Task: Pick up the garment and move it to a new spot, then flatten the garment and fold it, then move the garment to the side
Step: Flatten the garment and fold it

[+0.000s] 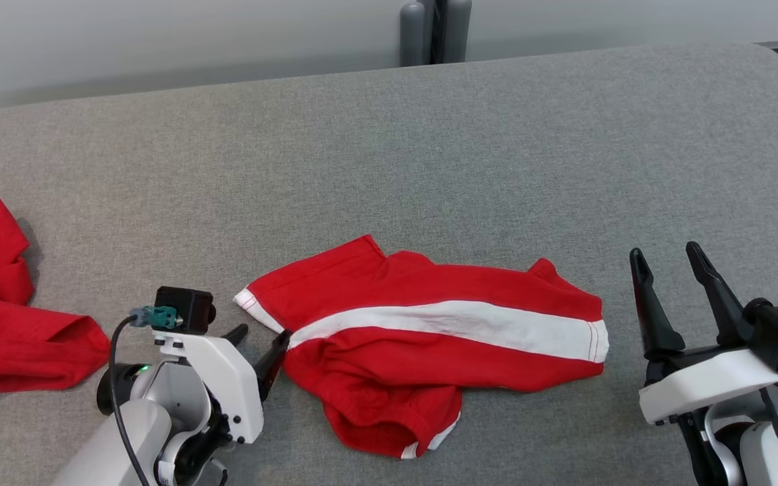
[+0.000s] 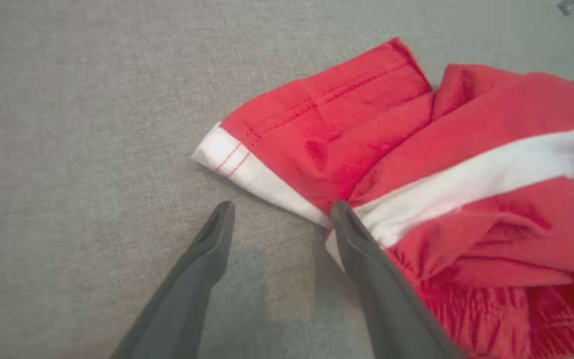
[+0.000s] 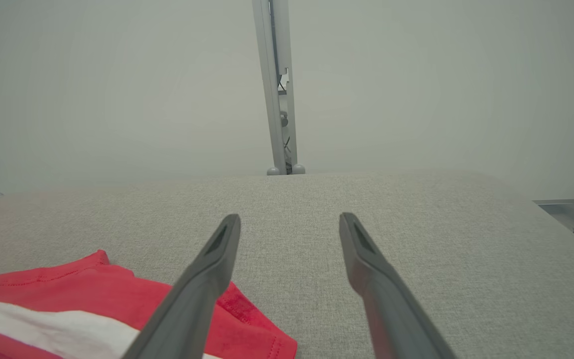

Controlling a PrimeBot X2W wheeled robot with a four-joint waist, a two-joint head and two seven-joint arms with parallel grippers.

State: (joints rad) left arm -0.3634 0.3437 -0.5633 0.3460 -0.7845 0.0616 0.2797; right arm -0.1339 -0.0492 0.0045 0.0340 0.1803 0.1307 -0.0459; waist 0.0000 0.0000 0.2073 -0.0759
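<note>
Your head cam looks down on the grey surface (image 1: 470, 148); L wrist cam hangs close over the garment (image 2: 466, 129); R wrist cam sits low, facing the wall (image 3: 117, 75). All share it.

Our right gripper (image 3: 289, 222) has its two dark fingers spread wide, with the grey fabric surface (image 3: 441, 234) and a corner of the red garment showing between them. The red garment (image 3: 58, 289) with its white stripe lies at lower left, partly behind the finger on that side. A thin upright post (image 3: 277, 85) stands at the far edge.
</note>
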